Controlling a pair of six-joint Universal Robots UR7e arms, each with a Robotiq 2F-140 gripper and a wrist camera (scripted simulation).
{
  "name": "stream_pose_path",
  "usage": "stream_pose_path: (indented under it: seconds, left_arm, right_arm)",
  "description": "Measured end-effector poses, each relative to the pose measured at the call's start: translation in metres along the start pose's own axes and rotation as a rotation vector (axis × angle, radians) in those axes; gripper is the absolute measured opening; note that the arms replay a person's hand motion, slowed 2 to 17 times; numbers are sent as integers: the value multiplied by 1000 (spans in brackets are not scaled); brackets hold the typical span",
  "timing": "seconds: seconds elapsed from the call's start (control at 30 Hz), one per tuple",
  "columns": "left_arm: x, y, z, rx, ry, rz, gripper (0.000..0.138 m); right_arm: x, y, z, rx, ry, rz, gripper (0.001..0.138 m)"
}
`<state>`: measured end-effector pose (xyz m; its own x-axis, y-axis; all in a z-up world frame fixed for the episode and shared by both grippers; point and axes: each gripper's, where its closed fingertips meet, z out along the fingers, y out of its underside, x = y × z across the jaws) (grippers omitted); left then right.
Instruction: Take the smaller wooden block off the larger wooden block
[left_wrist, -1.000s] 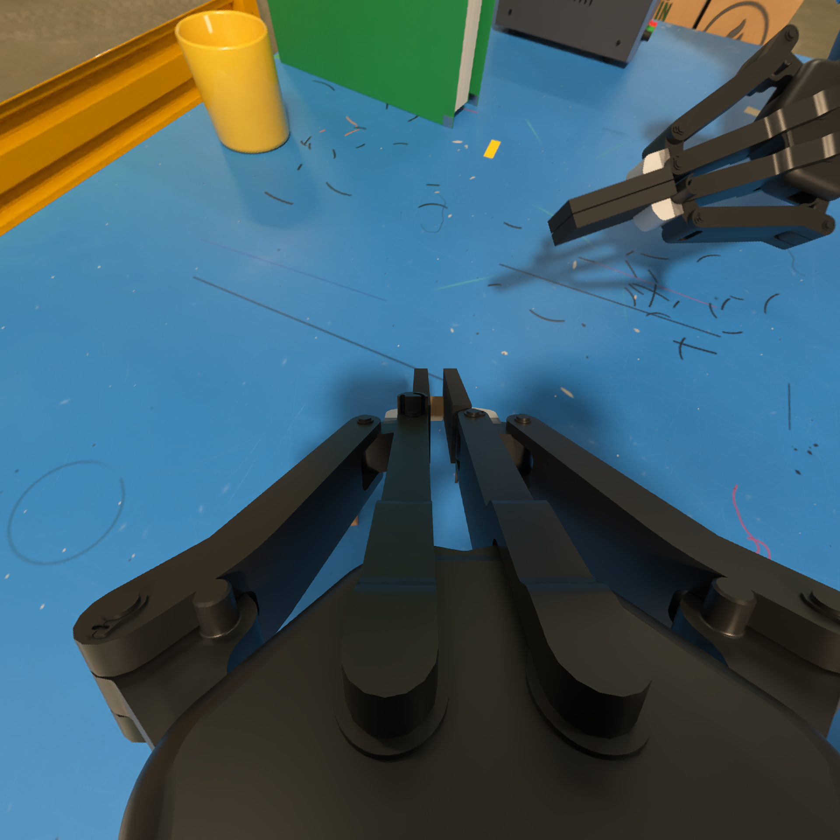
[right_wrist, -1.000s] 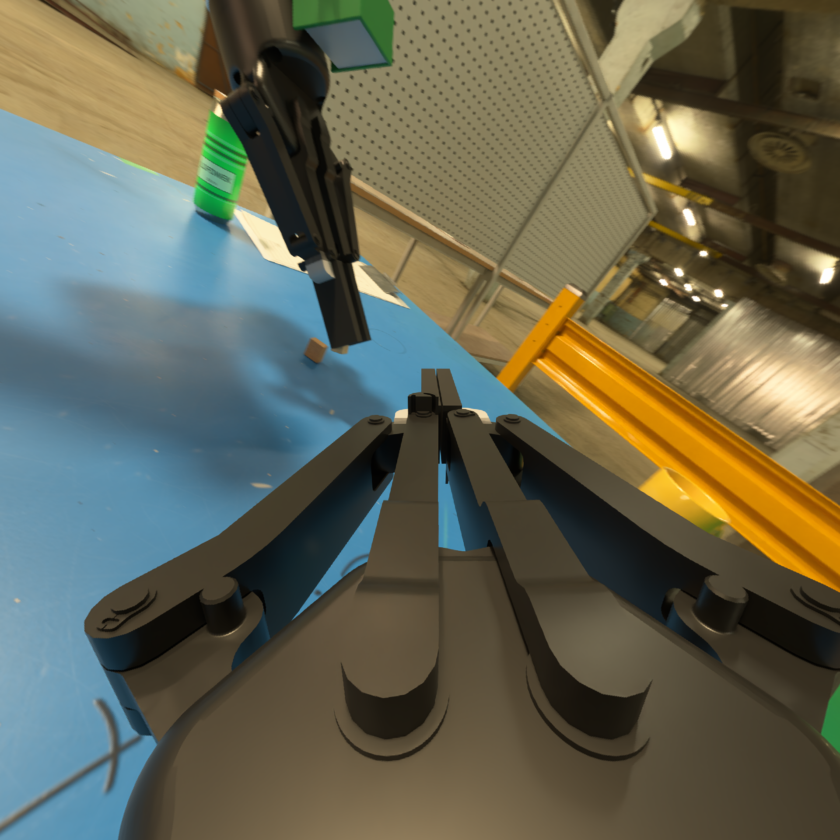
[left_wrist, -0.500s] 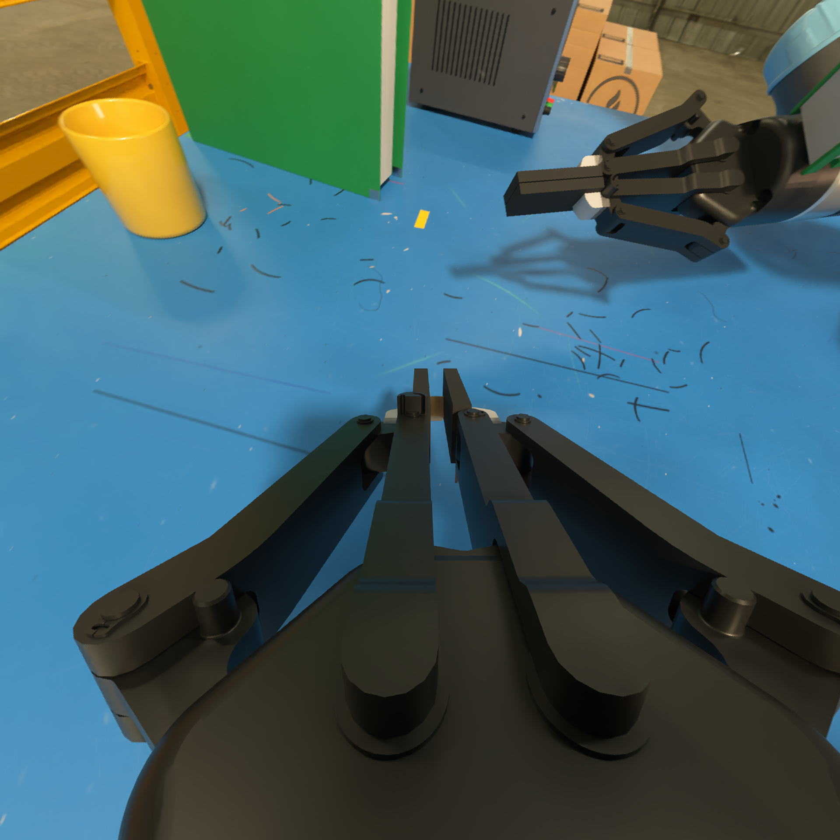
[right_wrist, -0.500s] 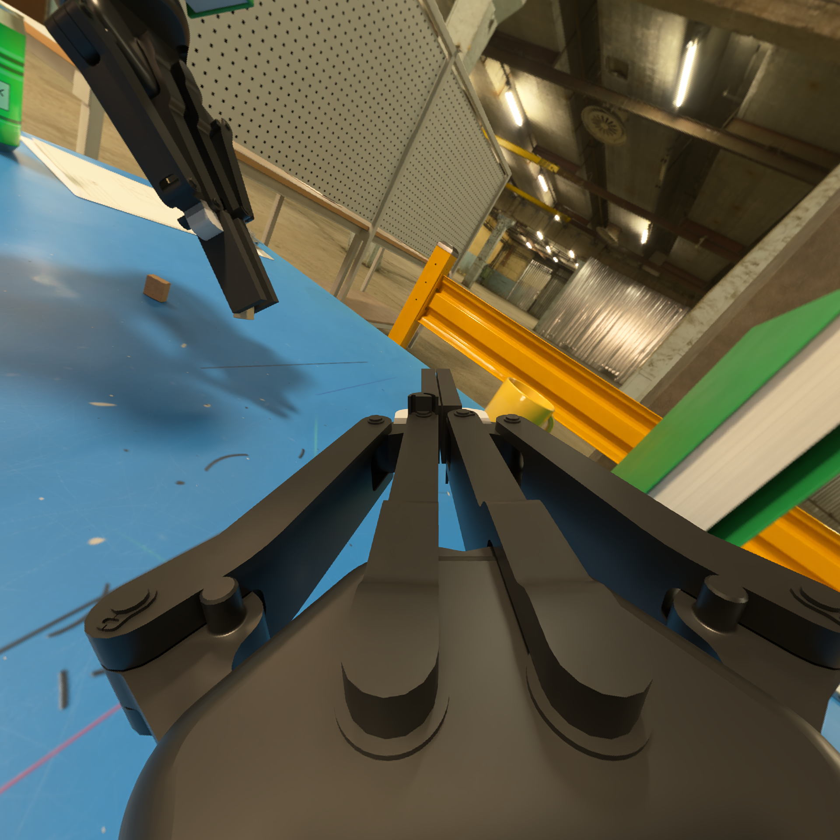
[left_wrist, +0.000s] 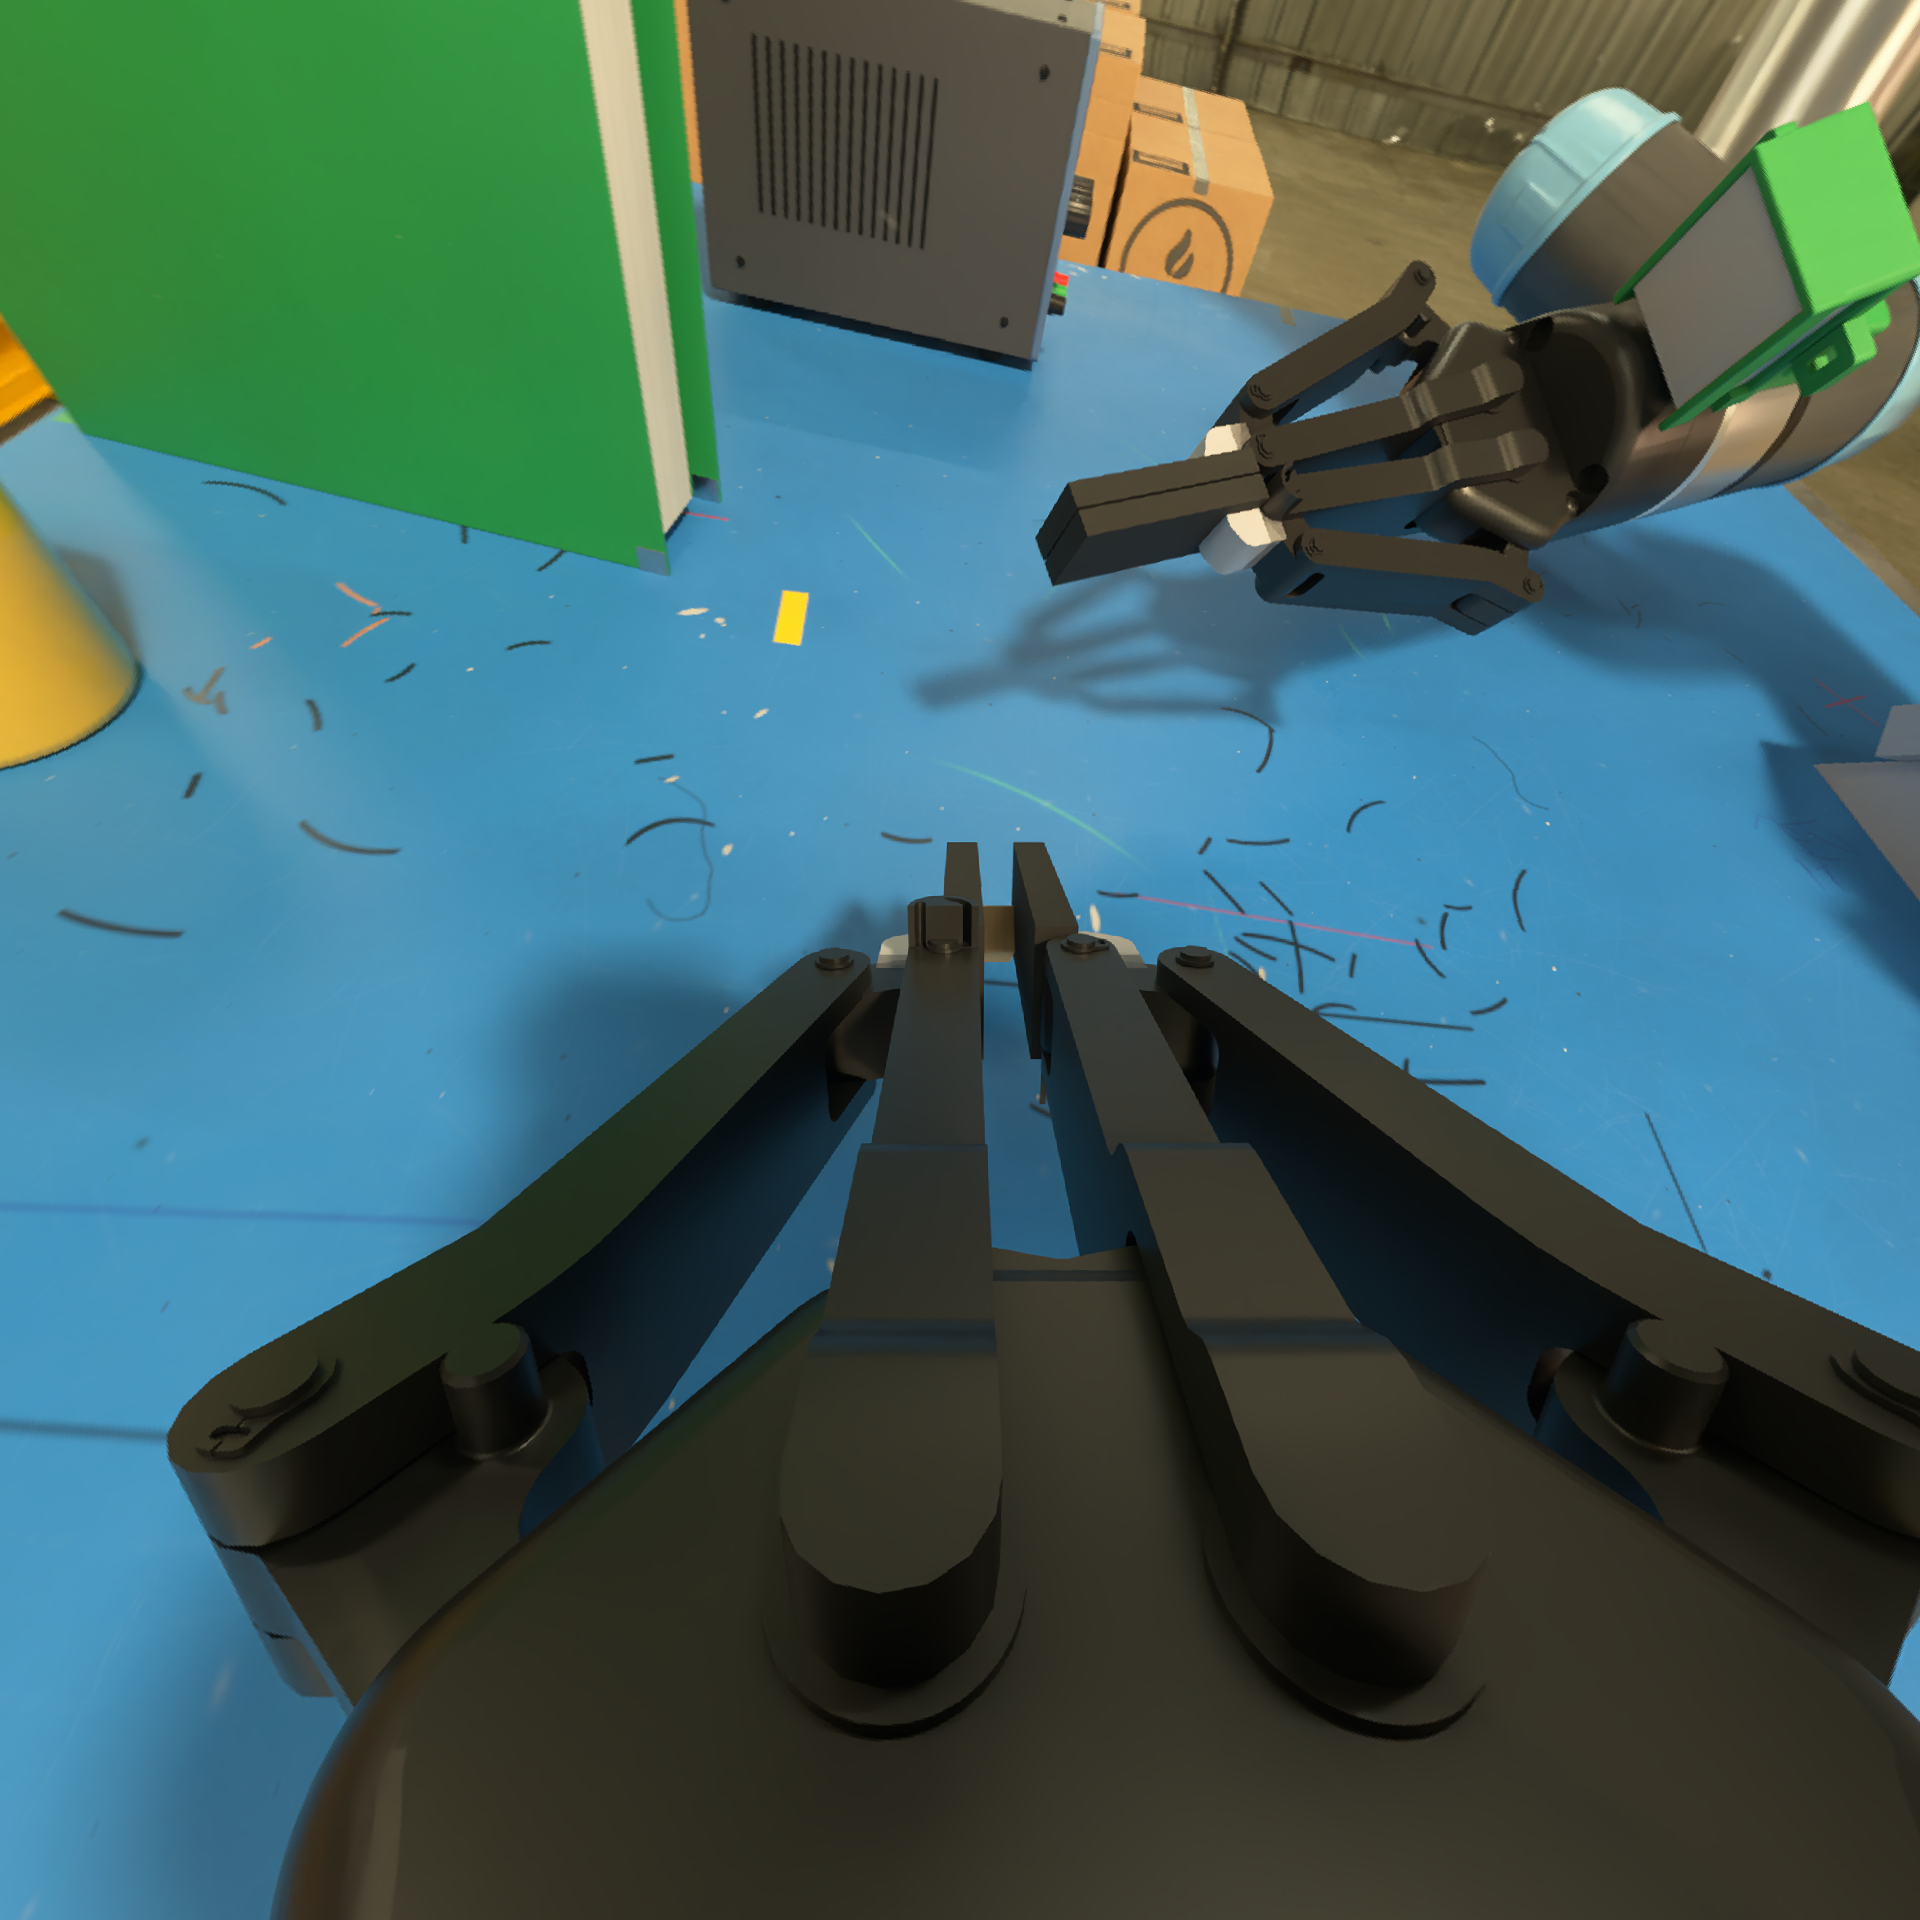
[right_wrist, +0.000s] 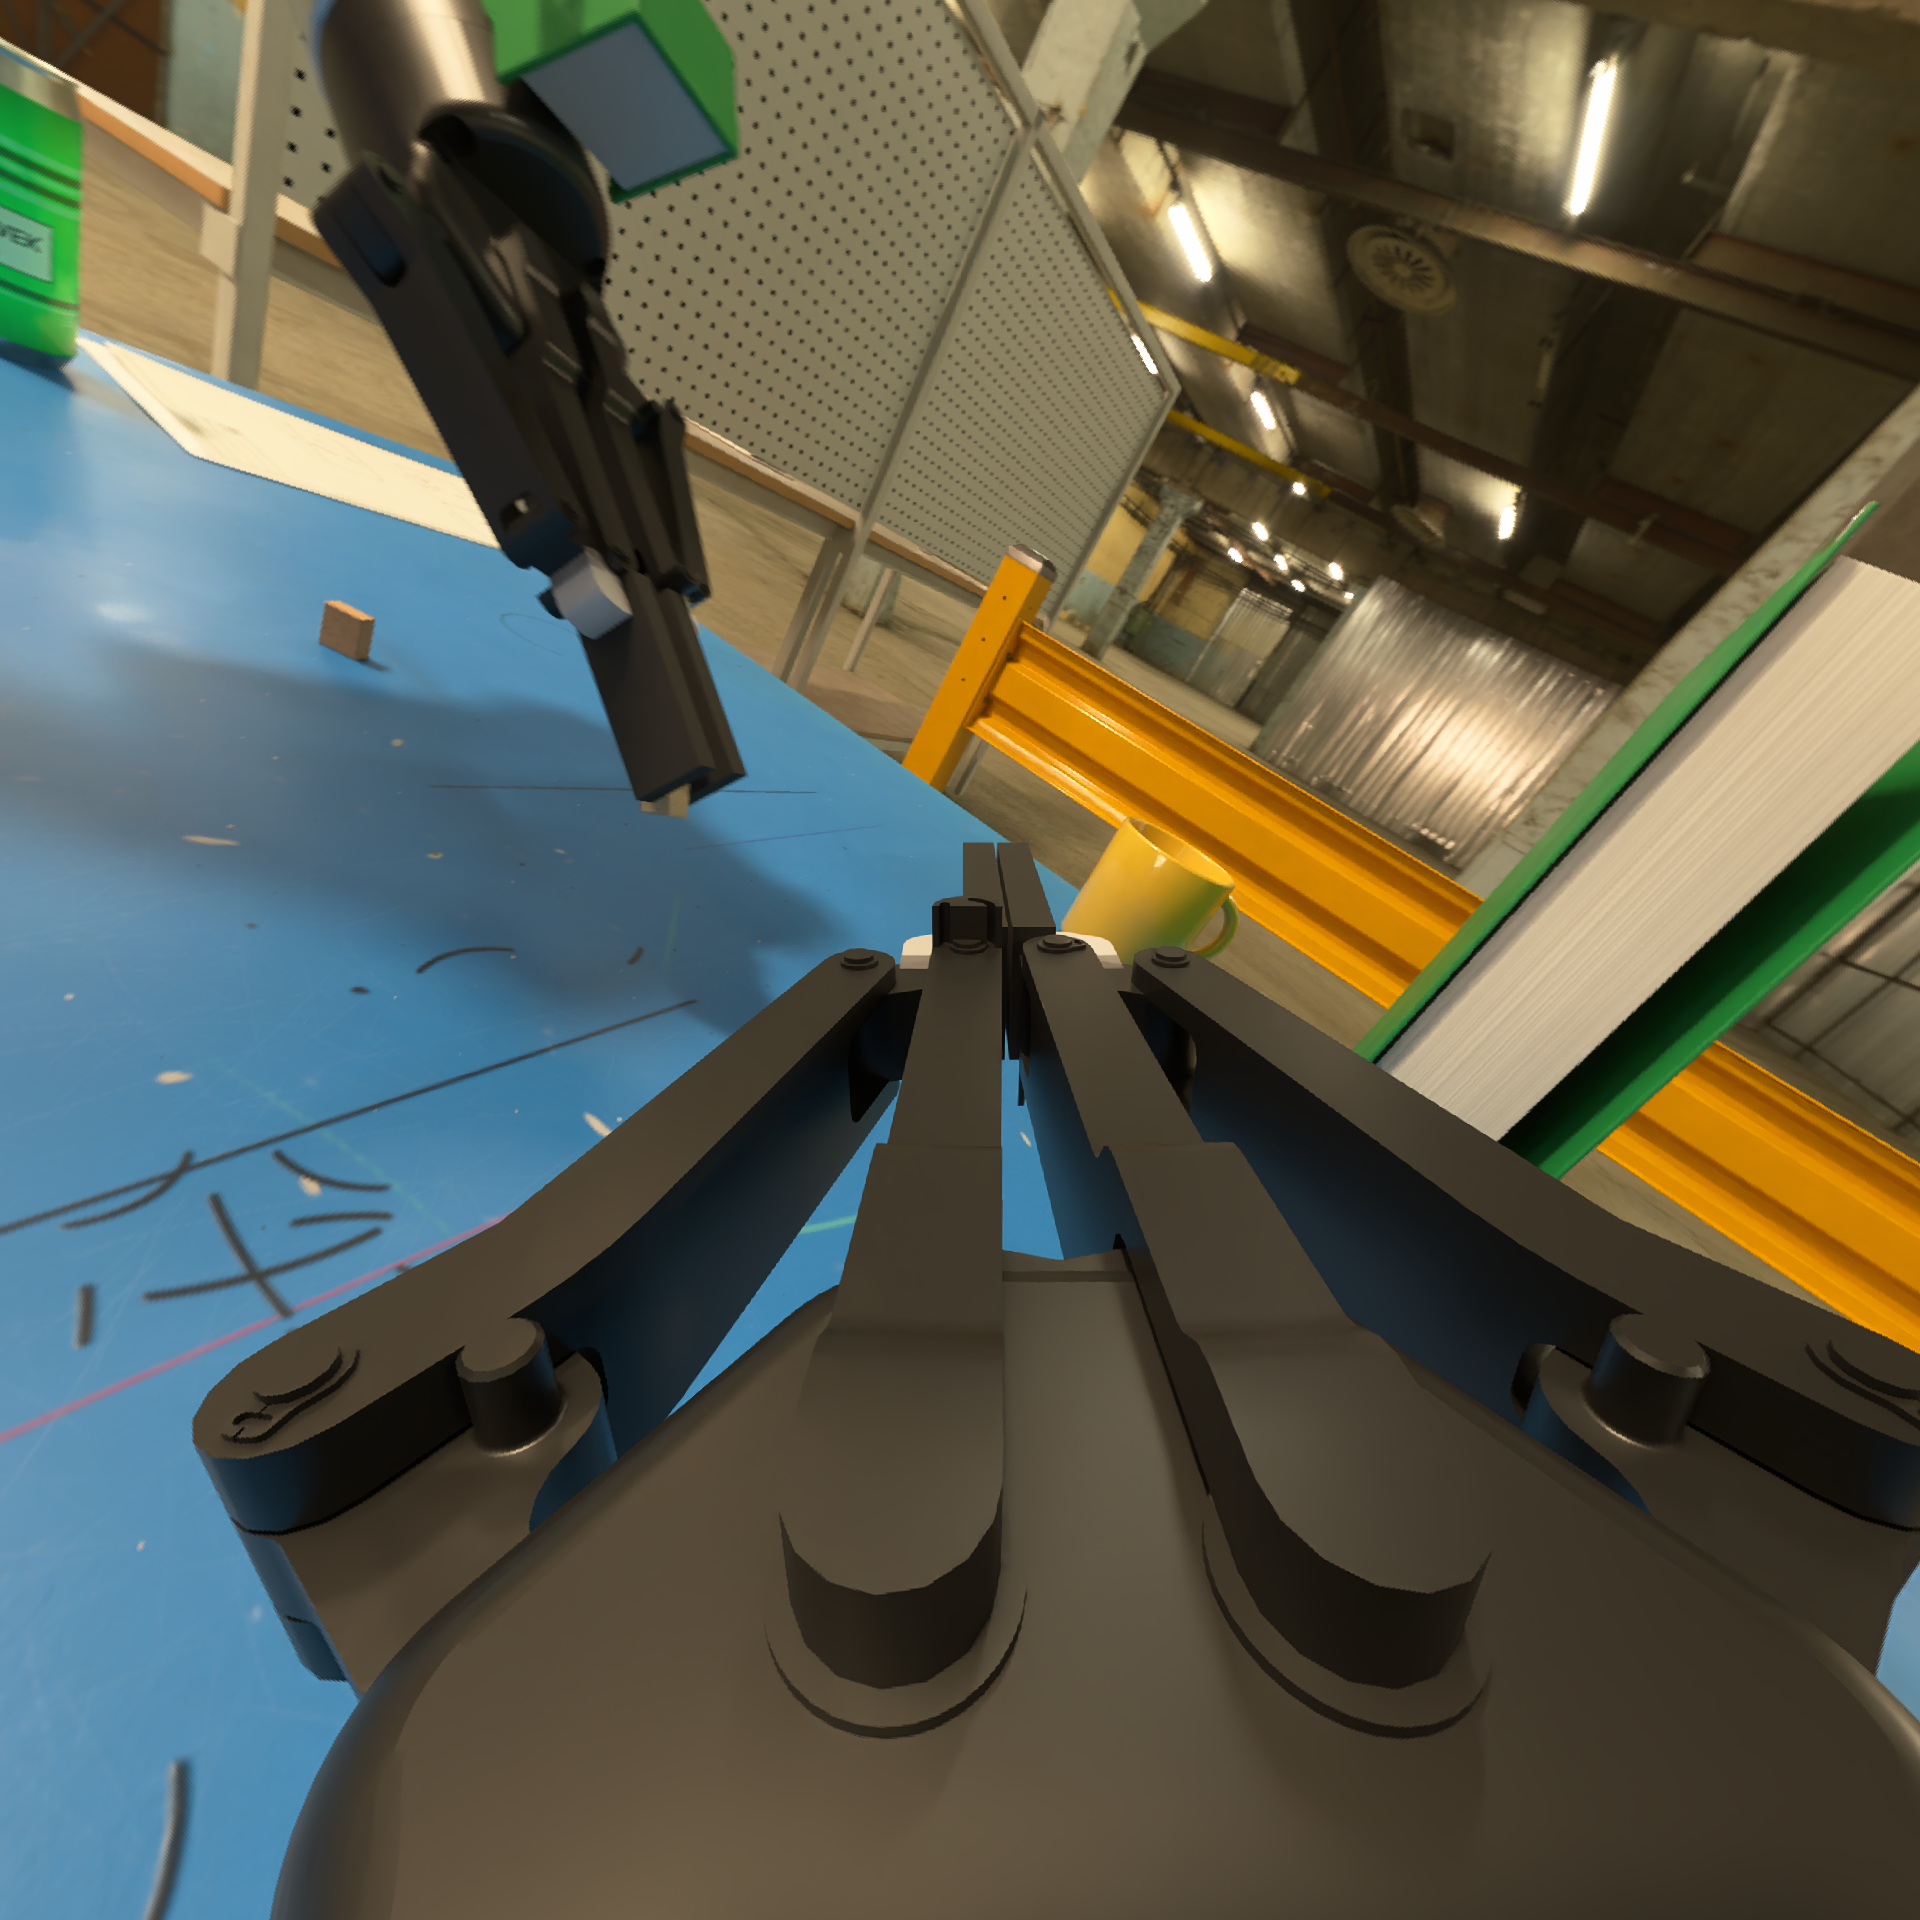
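Note:
My left gripper (left_wrist: 995, 862) is shut on the smaller wooden block (left_wrist: 997, 923), a pale sliver between its fingers. In the right wrist view the left gripper (right_wrist: 686, 779) hangs above the blue table (right_wrist: 208, 831) with the small block (right_wrist: 670, 802) at its tips. The larger brown wooden block (right_wrist: 346, 629) lies alone on the table, behind and to the left of it. My right gripper (right_wrist: 997, 862) is shut and empty, held low over the table; it also shows in the left wrist view (left_wrist: 1070, 535).
A yellow mug (right_wrist: 1148, 904), an upright green book (left_wrist: 312, 260) and a grey metal box (left_wrist: 883, 156) stand at the far side. A green can (right_wrist: 36, 239) and a paper sheet (right_wrist: 291, 447) lie beyond the larger block. An orange rail (right_wrist: 1247, 790) runs past the table edge.
My left gripper has risen and moved away from the larger block with the small block in it. My right gripper has swung round toward the mug and book, still shut.

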<state>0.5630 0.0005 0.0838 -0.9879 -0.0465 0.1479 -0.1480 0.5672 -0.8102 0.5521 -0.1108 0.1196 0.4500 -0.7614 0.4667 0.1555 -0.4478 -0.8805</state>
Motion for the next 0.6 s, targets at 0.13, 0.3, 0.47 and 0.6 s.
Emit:
stream_pose_path:
  seconds: [0.13, 0.3, 0.47, 0.6]
  left_arm:
    - [4, -8, 22, -26, 36, 12, 9]
    - [8, -13, 47, -75, 70, 21, 9]
    - [11, -13, 67, -127, 85, 27, 9]
    - [12, -13, 79, -155, 90, 26, 9]
  right_arm:
    - [-3, 3, -4, -1, -50, -22, 1]
    - [-6, 7, -6, -14, -92, -43, 1]
    - [-18, 7, -9, -12, -197, -39, 1]
    - [-30, 8, -13, -9, -306, -20, 1]
